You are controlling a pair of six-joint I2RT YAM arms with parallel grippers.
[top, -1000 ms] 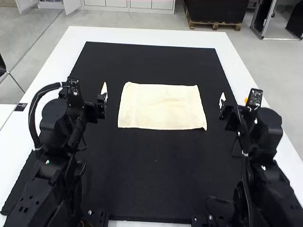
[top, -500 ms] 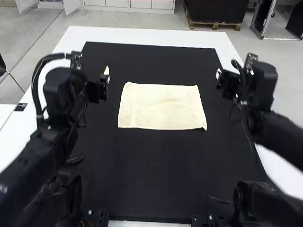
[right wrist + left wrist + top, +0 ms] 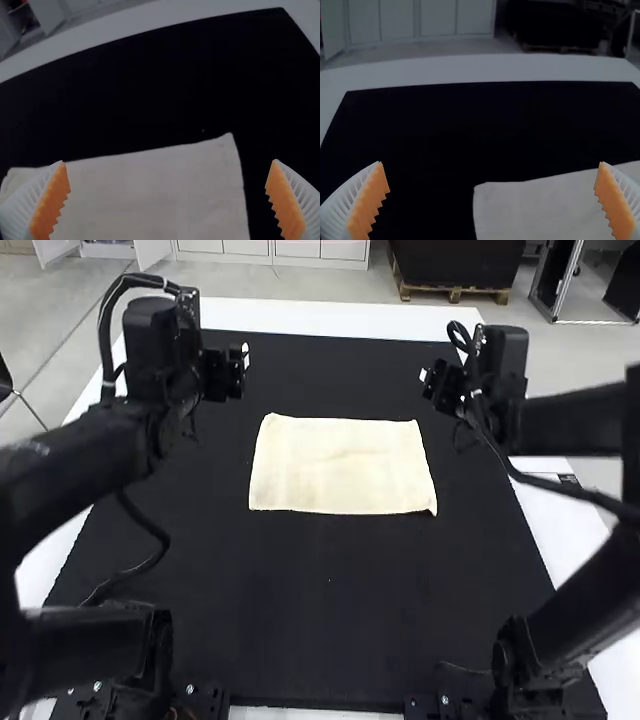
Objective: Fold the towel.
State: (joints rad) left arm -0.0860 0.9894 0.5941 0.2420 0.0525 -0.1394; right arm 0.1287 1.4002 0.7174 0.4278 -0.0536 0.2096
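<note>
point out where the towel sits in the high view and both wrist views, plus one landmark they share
High view: the towel lies flat, mid-picture, just above centre.
Left wrist view: its far left corner shows between the left gripper's open fingers.
Right wrist view: its far right corner shows between the right gripper's open fingers.
Shared landmark: the black mat's far edge against the white table.
</note>
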